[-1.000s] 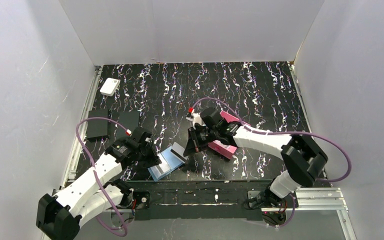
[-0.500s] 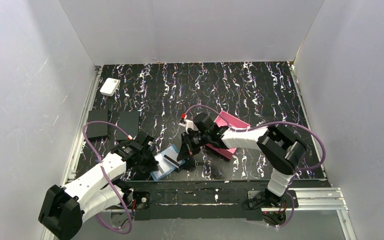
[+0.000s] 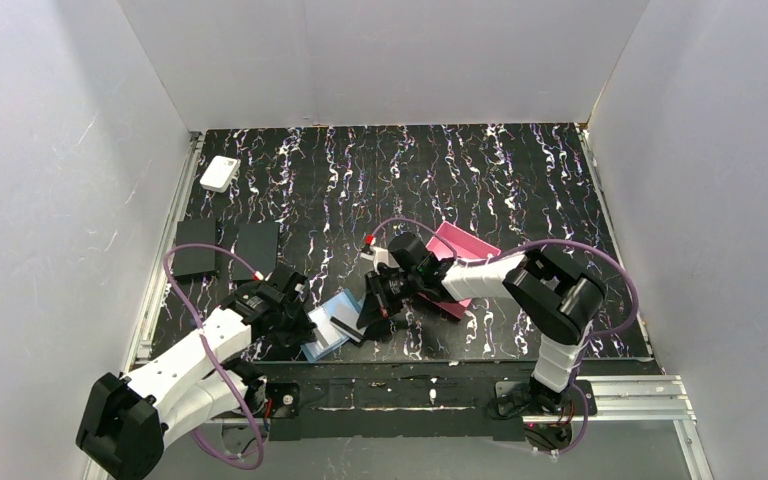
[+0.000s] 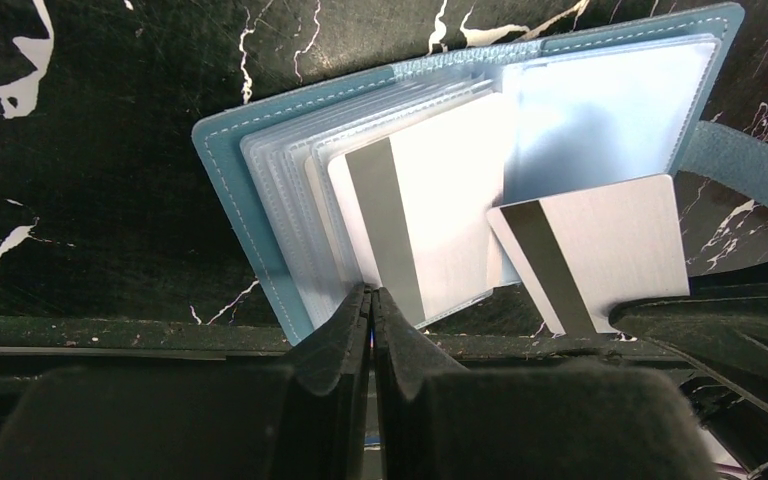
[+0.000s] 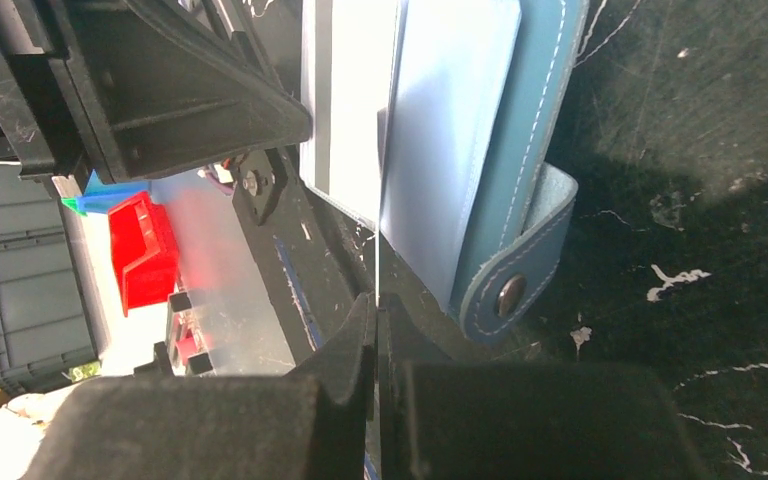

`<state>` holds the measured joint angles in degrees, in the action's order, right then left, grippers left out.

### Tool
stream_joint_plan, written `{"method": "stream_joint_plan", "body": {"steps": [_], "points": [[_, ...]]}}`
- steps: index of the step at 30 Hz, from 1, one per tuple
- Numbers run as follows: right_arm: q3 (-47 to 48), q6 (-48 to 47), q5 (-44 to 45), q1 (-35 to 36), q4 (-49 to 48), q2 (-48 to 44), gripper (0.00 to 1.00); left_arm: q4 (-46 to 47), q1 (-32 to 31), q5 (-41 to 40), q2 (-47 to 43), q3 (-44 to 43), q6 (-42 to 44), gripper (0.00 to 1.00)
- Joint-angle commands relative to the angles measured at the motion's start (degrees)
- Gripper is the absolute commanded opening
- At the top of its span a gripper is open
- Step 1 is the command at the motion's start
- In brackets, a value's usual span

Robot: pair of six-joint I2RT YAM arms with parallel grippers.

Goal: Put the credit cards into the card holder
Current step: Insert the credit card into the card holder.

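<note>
Overhead, the wallet (image 3: 320, 345) lies open at the near edge of the desk (image 3: 460, 180), left of centre, between the two arms. The left gripper (image 3: 300, 322) sits at its left side and the right gripper (image 3: 368, 318) at its right, with a card (image 3: 345, 326) over the open pockets. A pink tray (image 3: 465, 245) lies just behind the right arm. Two black slabs (image 3: 195, 262) and a white box (image 3: 219, 173) lie well apart on the far left. From the left wrist, the left gripper (image 4: 370, 295) has its fingers pressed together on the near edge of the wallet's clear sleeves. A grey-white striped card (image 4: 450, 190) sits tucked in those sleeves. The other card (image 4: 600, 240) lies just right of it, overlapping the pale pocket, with its near corner under a dark finger. The snap tab (image 4: 740, 165) sticks out to the right. From the right wrist, the right gripper (image 5: 376, 310) is closed on that card, which shows edge-on as a thin line beside the wallet's cover (image 5: 530, 150). The tab's button (image 5: 508, 293) is just beside the fingertips.
</note>
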<state>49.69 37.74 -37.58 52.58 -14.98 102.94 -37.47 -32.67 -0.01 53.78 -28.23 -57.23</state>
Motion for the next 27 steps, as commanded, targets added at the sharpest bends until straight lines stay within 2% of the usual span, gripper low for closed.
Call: {"method": "stream_joint_plan", "body": {"steps": [1, 8, 13, 15, 18, 26, 27], "points": [[-1.0, 0.4, -2.5, 0.1, -4.9, 1.0, 0.01, -3.4, 0.3, -2.1, 1.0, 2.9, 0.1, 0.04], [-1.4, 4.2, -3.2, 0.3, -11.7, 4.6, 0.01, -3.4, 0.3, -1.2, 0.2, 3.7, 0.1, 0.03], [0.5, 11.6, 6.6, 3.6, -23.5, 10.4, 0.01, -3.1, 0.3, -0.2, -0.7, 4.1, 0.5, 0.03], [-0.4, 13.8, 7.5, 3.6, -27.8, 11.4, 0.01, -3.0, 0.3, 0.0, -1.3, 4.6, 0.5, 0.03], [-0.3, 12.6, 9.4, 3.7, -26.1, 11.0, 0.01, -2.8, 0.3, 0.0, -2.3, 5.4, 0.0, 0.03], [-3.1, 17.3, 11.5, 5.4, -32.4, 11.7, 0.01, -2.6, 0.3, 0.0, -2.4, 5.3, 0.1, 0.03], [-3.4, 17.2, 11.4, 5.6, -32.4, 11.2, 0.05, -2.6, 0.3, 0.0, -2.4, 5.3, 0.1, 0.03]]}}
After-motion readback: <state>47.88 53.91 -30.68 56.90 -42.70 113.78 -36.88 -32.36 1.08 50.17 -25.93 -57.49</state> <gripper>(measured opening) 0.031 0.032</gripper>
